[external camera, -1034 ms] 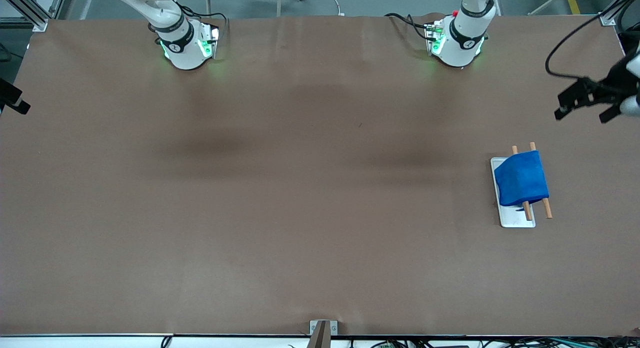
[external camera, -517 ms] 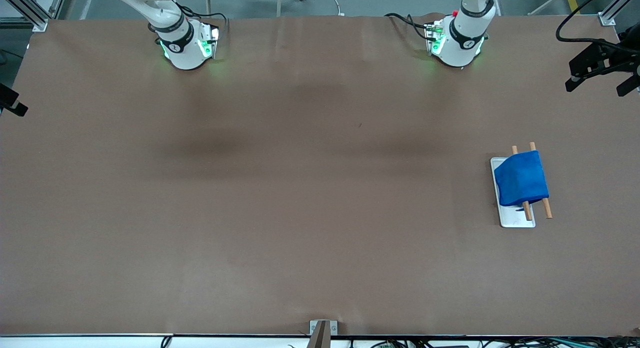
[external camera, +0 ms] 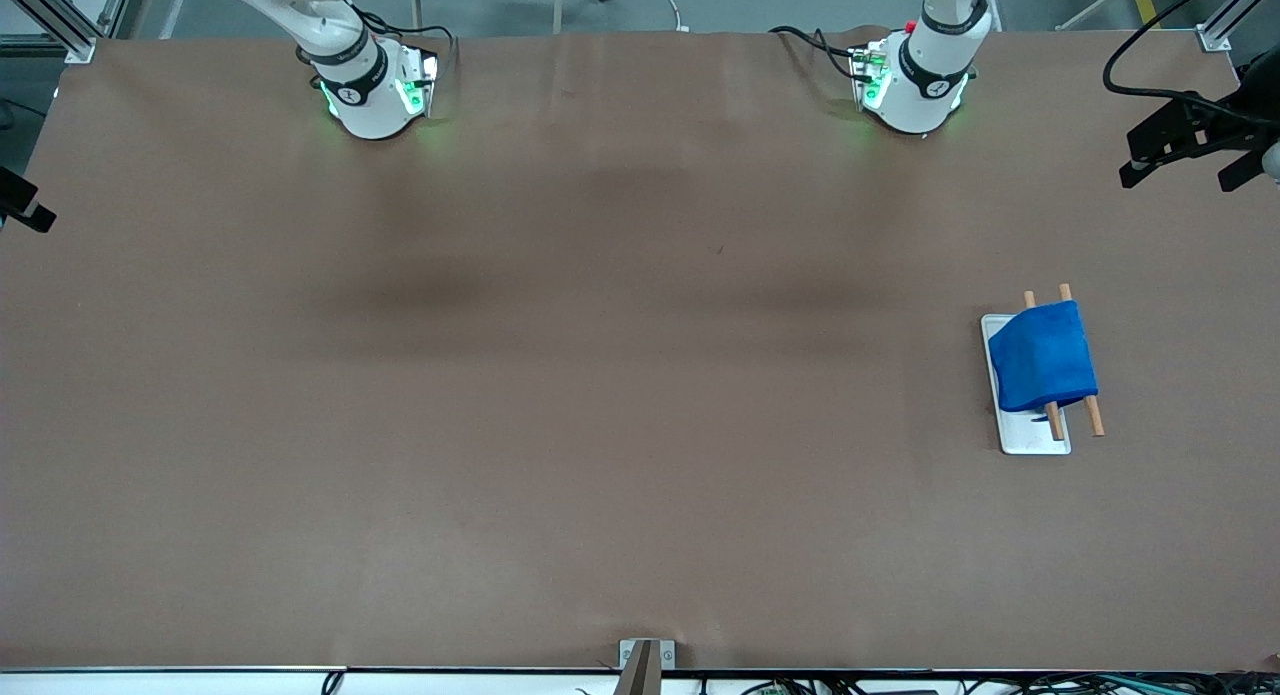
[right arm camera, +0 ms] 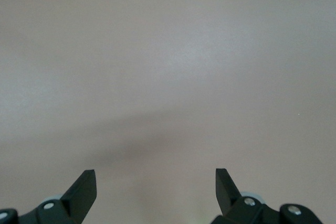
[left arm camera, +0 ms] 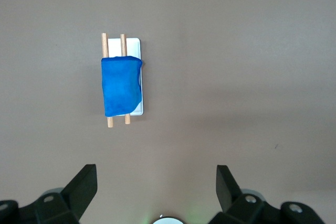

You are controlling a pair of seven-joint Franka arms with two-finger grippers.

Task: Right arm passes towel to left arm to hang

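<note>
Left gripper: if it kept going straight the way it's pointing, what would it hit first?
Probably just bare table. The open left gripper points down at the brown surface; the blue towel on its rack lies off to one side of that line.

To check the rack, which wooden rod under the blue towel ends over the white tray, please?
The thin wooden rod toward the right arm's end; the other rod ends over bare brown table.

Brown table (external camera: pixel 600 375) carries 1 white tray (external camera: pixel 1040 443).
</note>
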